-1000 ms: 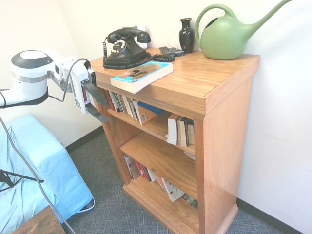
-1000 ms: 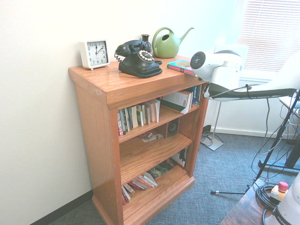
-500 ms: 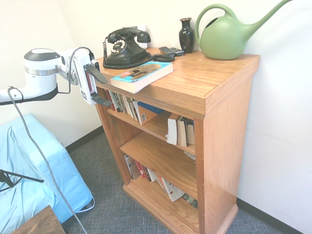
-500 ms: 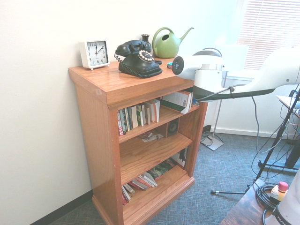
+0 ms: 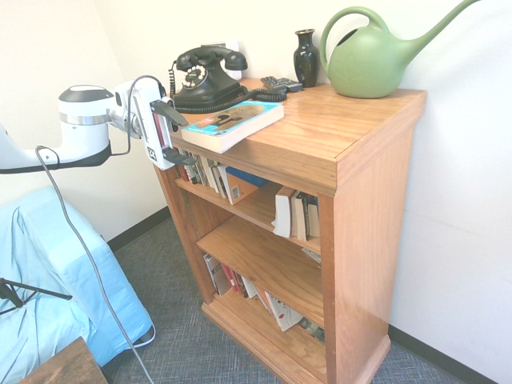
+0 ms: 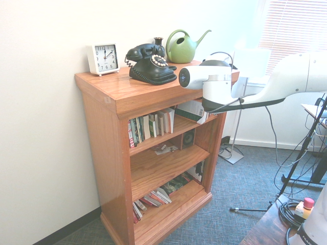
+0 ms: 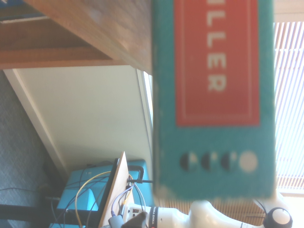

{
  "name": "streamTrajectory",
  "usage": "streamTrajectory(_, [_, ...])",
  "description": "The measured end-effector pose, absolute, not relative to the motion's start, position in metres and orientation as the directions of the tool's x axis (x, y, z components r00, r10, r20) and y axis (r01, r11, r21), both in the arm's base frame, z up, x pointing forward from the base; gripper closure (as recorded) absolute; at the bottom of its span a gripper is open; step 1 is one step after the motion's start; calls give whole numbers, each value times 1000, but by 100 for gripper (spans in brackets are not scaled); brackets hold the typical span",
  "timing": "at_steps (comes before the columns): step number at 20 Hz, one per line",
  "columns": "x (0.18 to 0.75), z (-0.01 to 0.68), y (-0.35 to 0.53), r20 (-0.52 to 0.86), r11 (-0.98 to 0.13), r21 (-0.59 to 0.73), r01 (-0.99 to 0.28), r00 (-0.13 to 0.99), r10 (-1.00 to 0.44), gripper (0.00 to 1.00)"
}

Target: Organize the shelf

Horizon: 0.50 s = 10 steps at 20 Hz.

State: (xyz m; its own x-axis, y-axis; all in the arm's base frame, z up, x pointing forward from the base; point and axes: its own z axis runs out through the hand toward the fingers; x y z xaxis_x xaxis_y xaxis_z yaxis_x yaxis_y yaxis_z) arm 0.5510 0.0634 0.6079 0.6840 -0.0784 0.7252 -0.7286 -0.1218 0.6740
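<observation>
First exterior view had the gripper (image 5: 178,134) level w/ the front-left corner of the shelf (image 5: 352,200), jaws spread wide, one finger above and one below the overhanging end of the teal paperback (image 5: 234,124) lying flat on the top board. Nothing gripped yet as far as I could tell; contact w/ the book I couldn't confirm. Wrist view was filled by the book's teal spine (image 7: 213,99) w/ a red label, blurred, so I judged I was lined up on its near end and close. Shelf stood against the wall, w/ rotary phone (image 5: 206,78), dark vase (image 5: 306,58), green watering can (image 5: 376,56) and what looked like a remote (image 5: 280,83) also on top; upright books (image 5: 210,170) filled the top inner level, leaving a gap between them and a smaller group (image 5: 296,214). Second exterior view showed a white clock (image 6: 103,58) at the far end, but the arm hid the fingers there. My read of the step: pick the paperback for shelving. To do it well I'd have kept the jaws level w/ the cover, eased in until both fingers overlapped the book well past its edge, kept the lower finger clear of the top board's lip, then closed firmly. Risk: shoving the book toward the phone cord (image 5: 268,94) rather than gripping it.
</observation>
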Motion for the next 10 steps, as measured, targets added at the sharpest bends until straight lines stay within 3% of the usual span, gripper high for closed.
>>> streamTrajectory(10, [582, 607, 58, 740, -114, 659, -743, 668, -78, 0])
